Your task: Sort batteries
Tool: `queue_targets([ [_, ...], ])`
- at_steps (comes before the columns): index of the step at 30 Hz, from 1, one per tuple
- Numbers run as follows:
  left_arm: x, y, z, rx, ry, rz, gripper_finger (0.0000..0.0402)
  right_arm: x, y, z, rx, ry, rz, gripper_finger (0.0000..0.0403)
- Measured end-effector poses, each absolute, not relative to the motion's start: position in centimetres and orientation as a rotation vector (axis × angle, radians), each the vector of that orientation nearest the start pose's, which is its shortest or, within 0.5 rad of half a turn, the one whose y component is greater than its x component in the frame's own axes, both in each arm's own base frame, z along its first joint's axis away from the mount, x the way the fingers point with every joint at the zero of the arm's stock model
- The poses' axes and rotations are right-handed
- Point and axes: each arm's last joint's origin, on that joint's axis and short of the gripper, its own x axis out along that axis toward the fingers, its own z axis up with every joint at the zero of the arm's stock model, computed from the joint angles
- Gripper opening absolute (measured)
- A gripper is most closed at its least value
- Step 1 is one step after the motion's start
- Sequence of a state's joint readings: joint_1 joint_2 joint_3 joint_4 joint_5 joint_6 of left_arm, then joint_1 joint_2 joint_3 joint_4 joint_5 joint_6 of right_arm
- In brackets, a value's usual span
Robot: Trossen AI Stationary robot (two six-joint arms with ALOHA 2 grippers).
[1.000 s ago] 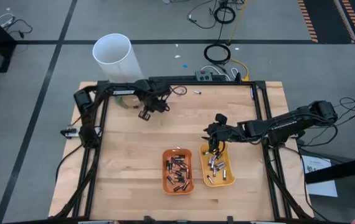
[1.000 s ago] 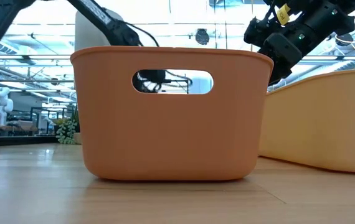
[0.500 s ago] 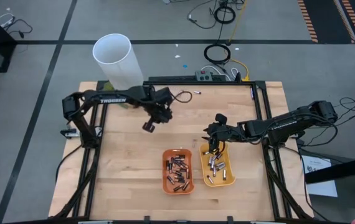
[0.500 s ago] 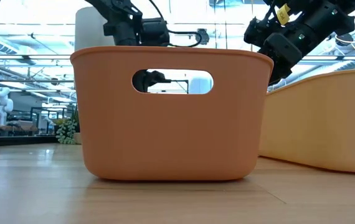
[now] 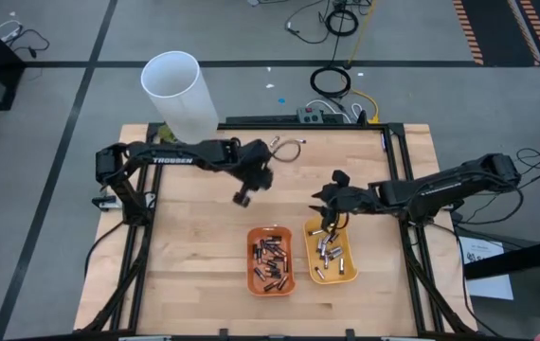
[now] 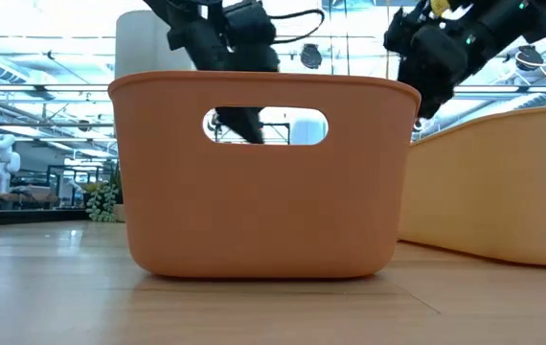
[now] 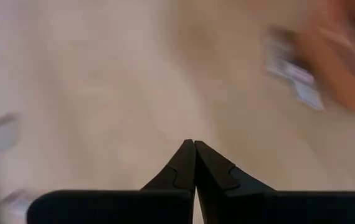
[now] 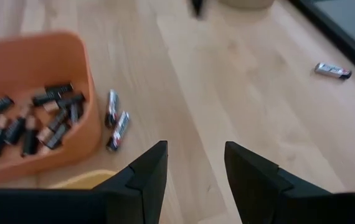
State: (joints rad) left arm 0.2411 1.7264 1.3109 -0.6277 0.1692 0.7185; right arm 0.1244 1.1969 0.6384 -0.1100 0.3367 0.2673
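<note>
The left gripper point(image 5: 243, 198), fingers pressed together, has swung from the far edge of the tabletop point(image 5: 194, 246), near the white tube point(image 5: 179, 93), out toward the orange tray point(image 5: 270, 260). The right gripper point(image 5: 328, 225) has shifted slightly above the yellow tray point(image 5: 332, 254).

Wooden table point(image 5: 194, 246) carried orange tray point(image 5: 271, 261) and yellow tray point(image 5: 332, 256) side by side near 6 o'clock edge. Two loose batteries point(image 8: 116, 119) lay on wood just beside orange tray. One more battery point(image 8: 331, 70) lay apart toward 12 o'clock.
</note>
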Motion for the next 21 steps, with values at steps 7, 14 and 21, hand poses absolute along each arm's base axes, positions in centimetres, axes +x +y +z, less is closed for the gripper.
queue_targets([
  [7,35.7,14.4,24.6,0.158,0.819,0.349,0.0047,21.7,1.8,23.1,0.194,0.570,-0.312,0.0150],
  [14,33.9,22.8,20.7,-0.474,0.757,0.521,0.0093,21.5,1.8,22.8,0.210,0.607,-0.326,0.0150],
  [21,34.2,25.6,18.6,-0.603,0.743,0.525,0.0105,21.4,1.8,22.4,0.200,0.642,-0.332,0.0150],
])
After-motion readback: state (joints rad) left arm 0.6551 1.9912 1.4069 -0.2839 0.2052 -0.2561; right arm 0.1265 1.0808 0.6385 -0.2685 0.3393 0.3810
